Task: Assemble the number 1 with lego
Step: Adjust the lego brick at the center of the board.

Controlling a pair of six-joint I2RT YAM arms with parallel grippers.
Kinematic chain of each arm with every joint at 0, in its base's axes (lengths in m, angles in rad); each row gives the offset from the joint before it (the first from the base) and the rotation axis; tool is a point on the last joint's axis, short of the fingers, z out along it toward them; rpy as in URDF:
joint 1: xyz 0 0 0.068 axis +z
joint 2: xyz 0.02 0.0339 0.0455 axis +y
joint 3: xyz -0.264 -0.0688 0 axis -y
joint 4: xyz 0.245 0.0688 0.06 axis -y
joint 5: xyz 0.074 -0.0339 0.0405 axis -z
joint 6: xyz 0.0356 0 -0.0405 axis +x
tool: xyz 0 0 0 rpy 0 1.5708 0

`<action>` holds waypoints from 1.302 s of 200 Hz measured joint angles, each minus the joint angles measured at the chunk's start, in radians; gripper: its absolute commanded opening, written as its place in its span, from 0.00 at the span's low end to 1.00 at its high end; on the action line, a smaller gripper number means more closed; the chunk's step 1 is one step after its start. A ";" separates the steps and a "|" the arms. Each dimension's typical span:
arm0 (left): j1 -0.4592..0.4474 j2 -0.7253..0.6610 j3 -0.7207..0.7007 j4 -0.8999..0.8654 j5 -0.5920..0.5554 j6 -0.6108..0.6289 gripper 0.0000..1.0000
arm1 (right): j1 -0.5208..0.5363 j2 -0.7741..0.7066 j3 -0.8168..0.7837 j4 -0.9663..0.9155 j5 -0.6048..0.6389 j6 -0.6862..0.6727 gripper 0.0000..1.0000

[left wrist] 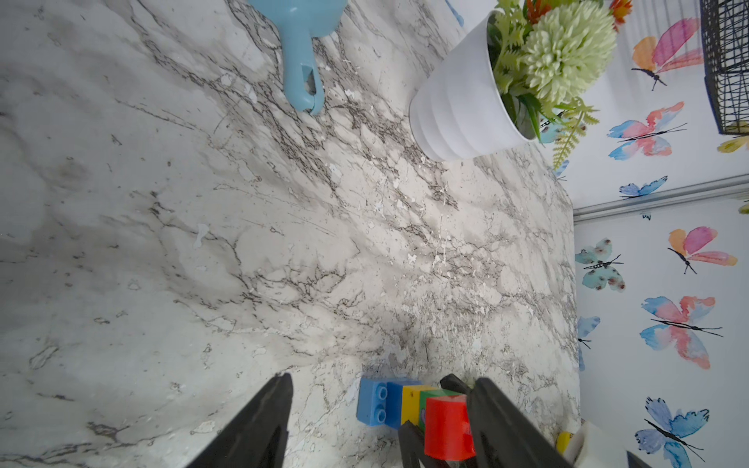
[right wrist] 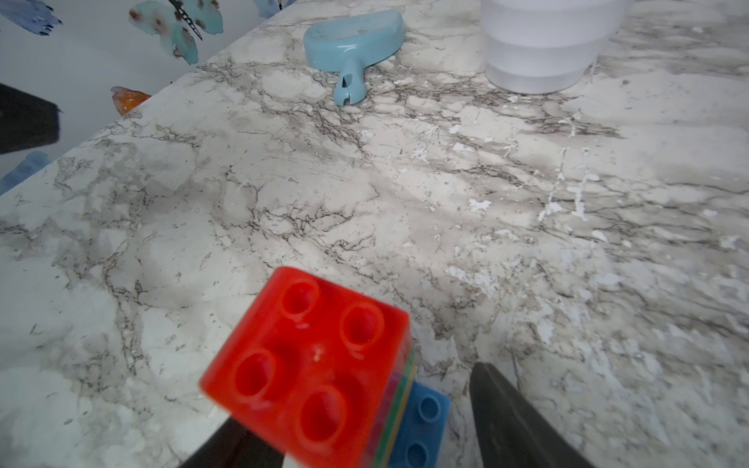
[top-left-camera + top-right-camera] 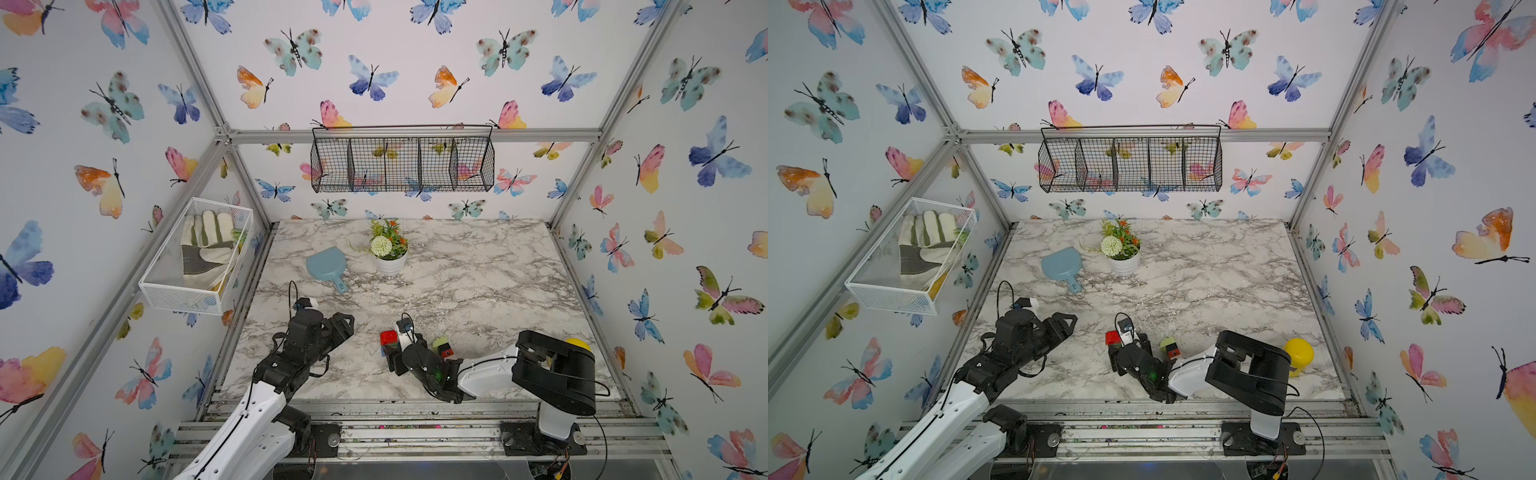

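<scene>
A lego stack stands upright on the marble table [image 3: 478, 291]: a red brick [image 3: 388, 337] [image 2: 308, 364] on top, then green, yellow and blue layers, on a longer blue brick [image 2: 423, 429] [image 1: 371, 405]. My right gripper [image 3: 397, 347] [image 2: 352, 405] straddles the stack, jaws open; marble shows between one finger [image 2: 506, 421] and the bricks, and the red brick hides the other finger. A lime brick [image 3: 439, 344] and a small red-and-black brick [image 3: 446, 353] lie just to its right. My left gripper [image 3: 348, 323] [image 1: 383, 379] hovers open and holds nothing, left of the stack and pointing at it.
A light blue scoop [image 3: 328, 266] and a white flower pot [image 3: 390, 264] sit farther back. A yellow-lidded jar [image 3: 1299, 353] stands behind the right arm. A black wire basket [image 3: 403, 164] hangs on the back wall. A white mesh basket with gloves [image 3: 195, 257] hangs on the left wall.
</scene>
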 measured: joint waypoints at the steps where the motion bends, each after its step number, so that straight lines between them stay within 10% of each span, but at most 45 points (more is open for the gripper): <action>1: 0.000 0.000 0.000 0.000 0.000 0.000 0.73 | 0.000 0.000 0.000 0.000 0.001 0.000 0.68; 163: 0.041 0.021 0.000 0.001 0.007 0.011 0.72 | 0.000 0.001 -0.023 0.058 -0.021 -0.108 0.20; 260: 0.060 0.017 0.000 0.008 0.001 0.009 0.72 | -0.034 -0.010 0.702 -1.223 -0.244 0.047 0.03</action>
